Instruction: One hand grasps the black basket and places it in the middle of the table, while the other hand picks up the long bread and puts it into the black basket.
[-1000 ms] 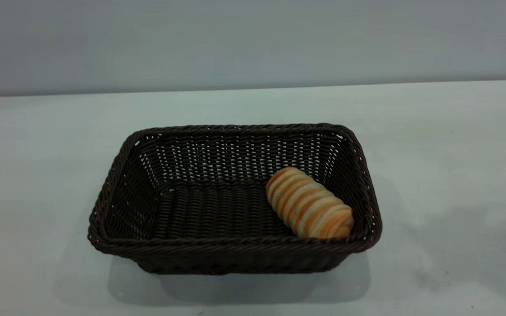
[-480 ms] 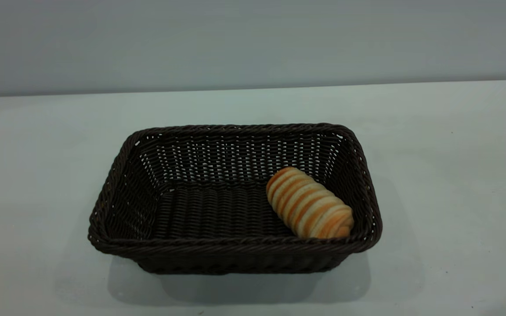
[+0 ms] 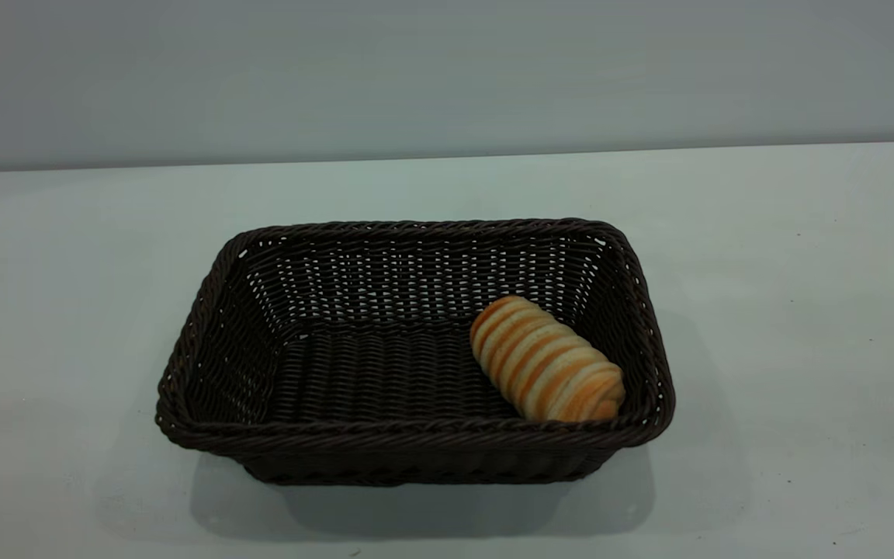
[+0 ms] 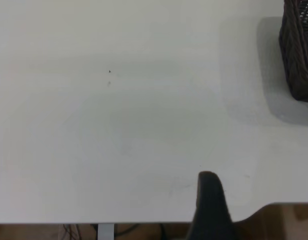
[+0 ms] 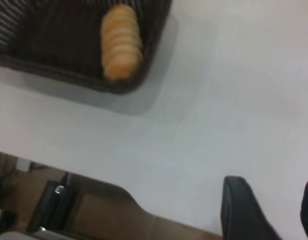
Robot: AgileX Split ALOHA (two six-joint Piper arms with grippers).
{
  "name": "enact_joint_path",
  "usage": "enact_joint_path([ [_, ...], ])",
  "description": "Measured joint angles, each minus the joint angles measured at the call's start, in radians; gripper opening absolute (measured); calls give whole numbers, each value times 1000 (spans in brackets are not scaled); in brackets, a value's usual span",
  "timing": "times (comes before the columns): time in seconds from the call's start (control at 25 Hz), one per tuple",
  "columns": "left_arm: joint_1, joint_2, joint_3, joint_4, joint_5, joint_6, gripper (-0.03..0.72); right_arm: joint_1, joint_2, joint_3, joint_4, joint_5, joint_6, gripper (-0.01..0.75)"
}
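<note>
The black basket (image 3: 416,353) stands in the middle of the white table (image 3: 788,256). The long bread (image 3: 546,361) lies inside it, against the right end near the front wall. Neither arm shows in the exterior view. The right wrist view shows the basket (image 5: 54,50) with the bread (image 5: 121,41) at the top left. My right gripper (image 5: 271,200) is open and empty, over bare table near the table's edge. The left wrist view shows only a corner of the basket (image 4: 299,50). My left gripper (image 4: 210,200) hangs over the table's edge, well away from the basket.
The table's edge (image 5: 159,215) runs close under the right gripper, with brown floor and dark gear below it. The table's edge also shows in the left wrist view (image 4: 94,222). A plain grey wall (image 3: 447,78) stands behind the table.
A faint shadow on the table's right side has drawn away out of the exterior view. The basket and the bread have not moved.
</note>
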Motion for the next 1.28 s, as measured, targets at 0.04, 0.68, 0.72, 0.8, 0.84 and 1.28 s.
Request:
enact_joint_path([
  [0.04,0,0,0,2,0,1,573,0,-25,25,-14,1,4,278],
  [0.68,0,0,28,6,-9,20,573,0,-247,133,-230,17,102,278],
  [0.72,0,0,28,6,-9,20,573,0,-253,141,-236,17,105,278],
  [0.8,0,0,28,6,-10,22,573,0,-267,144,-240,17,107,278],
  [0.84,0,0,28,6,-10,22,573,0,-274,144,-240,17,107,278],
  [1.28,0,0,28,6,-10,22,573,0,-359,146,-241,17,135,278],
])
